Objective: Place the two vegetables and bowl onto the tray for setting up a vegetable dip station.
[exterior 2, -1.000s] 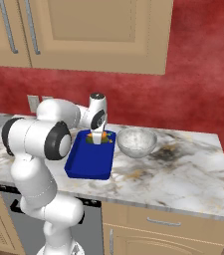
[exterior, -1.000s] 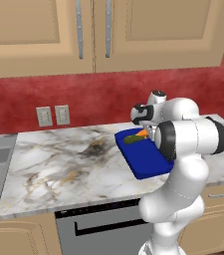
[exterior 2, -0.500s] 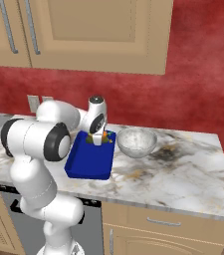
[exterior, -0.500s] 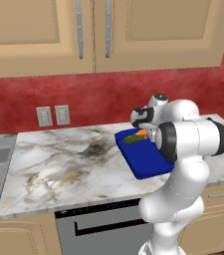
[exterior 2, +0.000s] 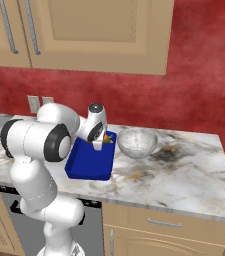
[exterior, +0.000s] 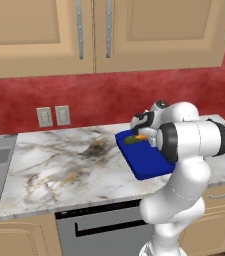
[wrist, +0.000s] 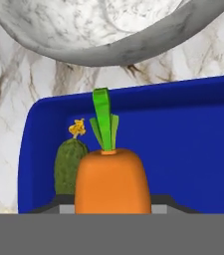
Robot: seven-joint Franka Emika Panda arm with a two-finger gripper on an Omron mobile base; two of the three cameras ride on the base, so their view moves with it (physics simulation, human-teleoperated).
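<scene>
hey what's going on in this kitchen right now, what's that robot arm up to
The white robot arm is working over the dark blue tray on the marble counter. Its gripper is at the tray's far corner with the orange carrot between its fingers, apparently setting it down. The dark green cucumber piece already lies inside the tray beside the carrot. The bowl sits on the counter just beyond the tray, not yet on it, so it looks like the remaining item.

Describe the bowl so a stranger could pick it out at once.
Find the marble counter under the red wall, then the blue tray on it. The bowl sits on the counter just beside the tray, round, pale and marbled grey-white, far larger than the carrot and cucumber inside the tray.
</scene>
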